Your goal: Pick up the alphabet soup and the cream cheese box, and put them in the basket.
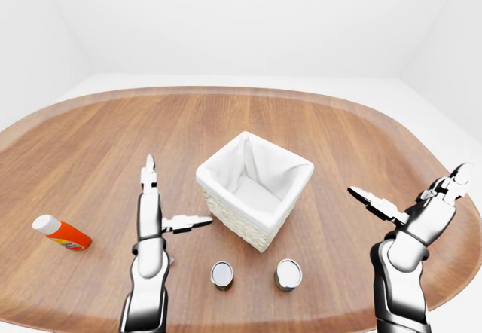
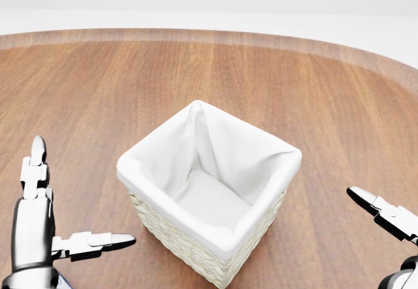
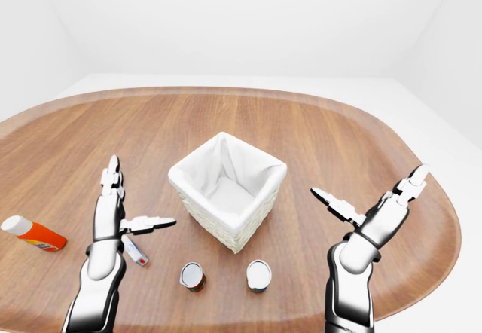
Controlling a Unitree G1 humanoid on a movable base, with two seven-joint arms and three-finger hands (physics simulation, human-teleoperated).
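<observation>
Metal cans (image 3: 193,277) near the basket (image 3: 226,197) look rigid, slippery; grasp the sides. Both hands, left (image 3: 113,216) and right (image 3: 376,216), are spread, empty.

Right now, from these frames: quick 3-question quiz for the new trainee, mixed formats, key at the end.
1. True or false: the basket already holds a can.
2. Multiple choice: the orange bottle lies in the left-eye view at A) far left, B) far right, C) inside the basket.
3. Fill in: below the basket stand ___ cans, upright, the left can and the right can.

Key: 1 false, it is empty; 2 A; 3 two. The left hand and right hand are both open, holding nothing.
</observation>
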